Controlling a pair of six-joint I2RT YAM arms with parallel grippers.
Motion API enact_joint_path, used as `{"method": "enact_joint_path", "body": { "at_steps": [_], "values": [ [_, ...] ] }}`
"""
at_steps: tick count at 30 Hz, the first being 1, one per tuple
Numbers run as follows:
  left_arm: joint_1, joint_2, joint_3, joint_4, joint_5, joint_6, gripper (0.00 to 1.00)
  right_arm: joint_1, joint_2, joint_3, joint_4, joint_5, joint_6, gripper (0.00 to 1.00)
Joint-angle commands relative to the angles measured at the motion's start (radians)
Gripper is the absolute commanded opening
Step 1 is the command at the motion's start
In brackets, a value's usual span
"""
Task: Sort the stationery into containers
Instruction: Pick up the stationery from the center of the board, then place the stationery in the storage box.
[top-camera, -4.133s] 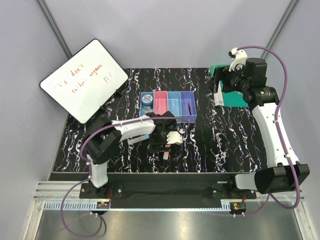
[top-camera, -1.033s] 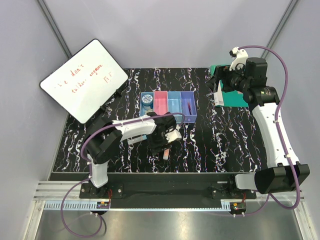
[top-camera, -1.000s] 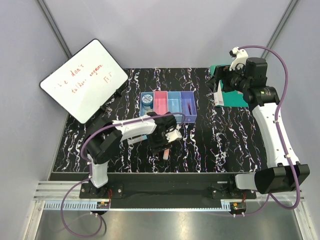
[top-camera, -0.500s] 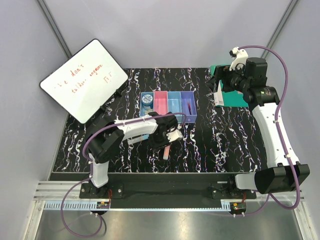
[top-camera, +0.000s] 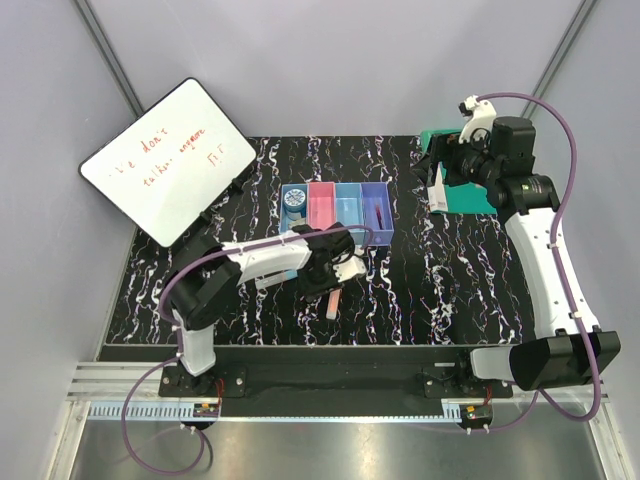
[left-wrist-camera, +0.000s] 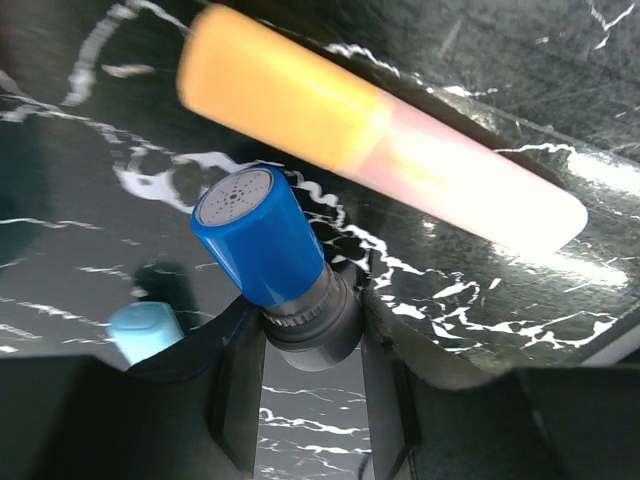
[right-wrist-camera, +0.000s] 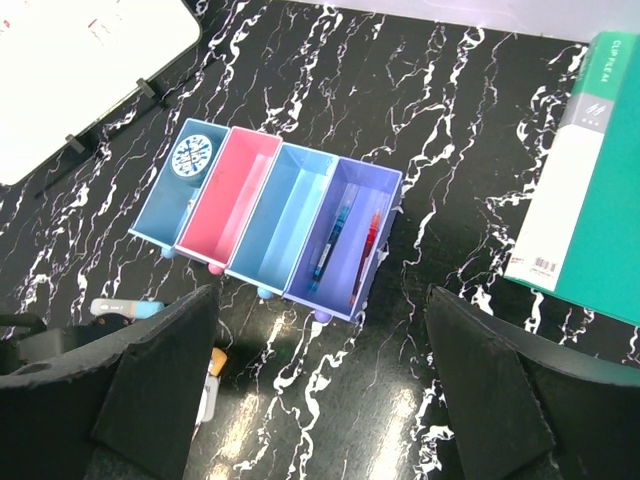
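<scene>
My left gripper (top-camera: 335, 273) is low over the table in front of the bins and shut on a grey-bodied item with a blue cap (left-wrist-camera: 262, 238), gripping its grey collar. An orange-yellow bar (left-wrist-camera: 370, 150) with a pale end lies just beyond it and shows in the top view (top-camera: 331, 303). A grey marker with a cyan tip (right-wrist-camera: 115, 307) lies to the left. The four joined bins (top-camera: 335, 240) hold a blue round bottle (right-wrist-camera: 190, 157) in the leftmost and a blue pen (right-wrist-camera: 333, 245) and a red pen (right-wrist-camera: 367, 250) in the purple one. My right gripper (right-wrist-camera: 320, 400) is open, high at the back right.
A green book (top-camera: 462, 195) lies at the back right under the right arm. A tilted whiteboard (top-camera: 165, 160) stands at the back left. The pink bin (right-wrist-camera: 228, 195) and the second light blue bin (right-wrist-camera: 285, 210) show nothing inside.
The left gripper has shifted slightly over the spot in front of the bins, its white wrist part now turned a little. The right arm has not moved.
</scene>
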Motion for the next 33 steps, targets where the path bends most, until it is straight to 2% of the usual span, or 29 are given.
{"method": "enact_joint_path", "body": {
  "at_steps": [1, 10, 18, 23, 33],
  "values": [
    [-0.003, -0.107, 0.015, 0.071, -0.033, 0.044, 0.00, 0.008, -0.030, -0.010, 0.036, -0.037, 0.009, 0.91],
    [-0.003, -0.256, 0.043, 0.131, -0.039, 0.091, 0.00, 0.007, -0.039, -0.045, 0.004, -0.101, -0.009, 0.93],
    [-0.003, -0.430, -0.023, 0.292, -0.105, 0.156, 0.00, -0.002, -0.035, -0.074, -0.001, -0.328, 0.079, 0.96],
    [-0.003, -0.464, -0.006, 0.305, -0.145, 0.159, 0.00, -0.004, -0.010, -0.091, 0.008, -0.509, 0.146, 0.96],
    [-0.032, -0.526, 0.038, 0.354, -0.159, 0.251, 0.00, -0.004, -0.002, -0.160, 0.063, -0.603, 0.261, 0.95]
  ]
}}
